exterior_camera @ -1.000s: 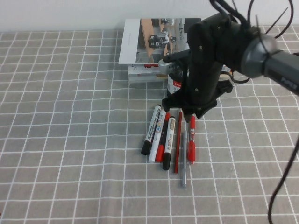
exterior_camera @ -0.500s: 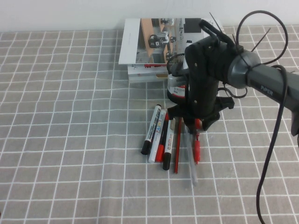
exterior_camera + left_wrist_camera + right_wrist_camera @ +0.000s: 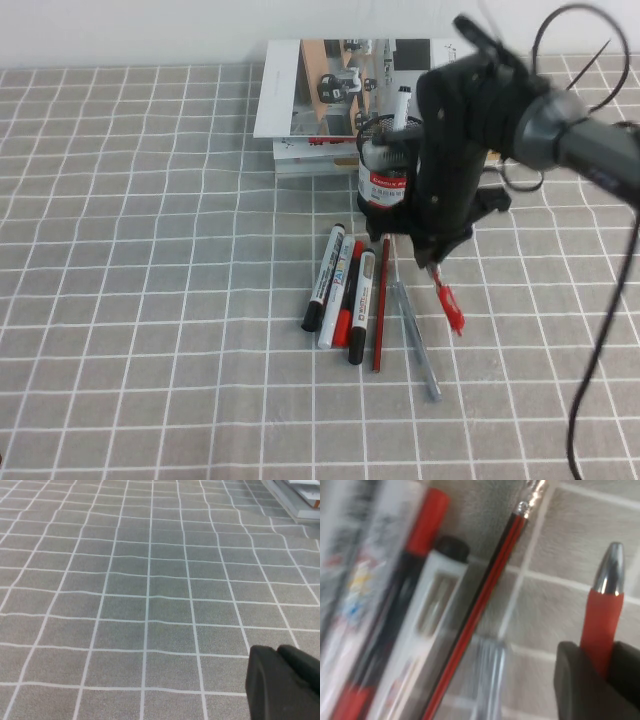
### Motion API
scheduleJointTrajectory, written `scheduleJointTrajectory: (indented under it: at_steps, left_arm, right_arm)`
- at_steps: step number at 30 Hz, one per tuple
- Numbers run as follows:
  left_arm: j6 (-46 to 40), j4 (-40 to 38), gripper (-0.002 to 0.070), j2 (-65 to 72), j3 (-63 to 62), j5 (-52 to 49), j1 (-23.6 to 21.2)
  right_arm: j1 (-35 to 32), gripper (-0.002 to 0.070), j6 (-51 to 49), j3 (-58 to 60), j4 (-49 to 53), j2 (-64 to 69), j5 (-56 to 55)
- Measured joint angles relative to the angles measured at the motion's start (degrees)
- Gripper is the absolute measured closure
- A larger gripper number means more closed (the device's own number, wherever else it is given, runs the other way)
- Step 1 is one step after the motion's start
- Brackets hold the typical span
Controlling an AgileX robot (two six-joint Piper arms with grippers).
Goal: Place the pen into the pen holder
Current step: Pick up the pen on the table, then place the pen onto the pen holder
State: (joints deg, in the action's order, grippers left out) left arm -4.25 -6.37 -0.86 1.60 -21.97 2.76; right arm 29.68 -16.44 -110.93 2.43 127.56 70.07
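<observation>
My right gripper (image 3: 432, 266) is shut on a red pen (image 3: 451, 307) and holds it tilted above the table, just in front of the black mesh pen holder (image 3: 384, 172). A white marker (image 3: 401, 104) stands in the holder. In the right wrist view the red pen (image 3: 600, 620) with its silver tip sticks out between my right gripper's (image 3: 601, 666) fingers. On the table lie four markers (image 3: 343, 295), a red-black pencil (image 3: 381, 306) and a grey pen (image 3: 418, 345). My left gripper (image 3: 283, 681) is shut and empty over bare cloth, away from the pens.
A stack of books (image 3: 310, 100) lies behind the holder by the back wall. The grey checked tablecloth (image 3: 150, 300) covers the table. The right arm's cables (image 3: 600, 300) hang at the right.
My right gripper has closed on the red pen, moving down and to the right. The grey pen was pushed and now lies slanted to the right.
</observation>
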Motion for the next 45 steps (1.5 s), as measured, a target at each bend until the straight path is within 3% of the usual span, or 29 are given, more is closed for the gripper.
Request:
scheduleJointTrajectory:
  at_steps: [7,15,19,23,32,45]
  left_arm:
    - [0.0,0.0,0.0678,0.0,0.0,0.0,0.0]
    - [0.0,0.0,0.0678,0.0,0.0,0.0,0.0]
    - [0.0,0.0,0.0678,0.0,0.0,0.0,0.0]
    - [0.0,0.0,0.0678,0.0,0.0,0.0,0.0]
    - [0.0,0.0,0.0678,0.0,0.0,0.0,0.0]
    - [0.0,0.0,0.0678,0.0,0.0,0.0,0.0]
  right_arm:
    - [0.0,0.0619,2.28,11.47,2.95,-16.36,-10.12]
    - [-2.37,0.0619,5.3,43.56,4.8,-35.7,-45.37]
    - [-7.35,0.0619,5.3,50.95,-1.82,-37.98,-58.82]
    - [-8.5,0.0619,5.3,51.94,-3.75,-37.94,-73.94]
    - [-8.39,0.0619,-1.01,50.81,6.94,-33.46,-110.59]
    - [-8.39,0.0619,-1.75,44.47,14.06,-16.45,-116.73]
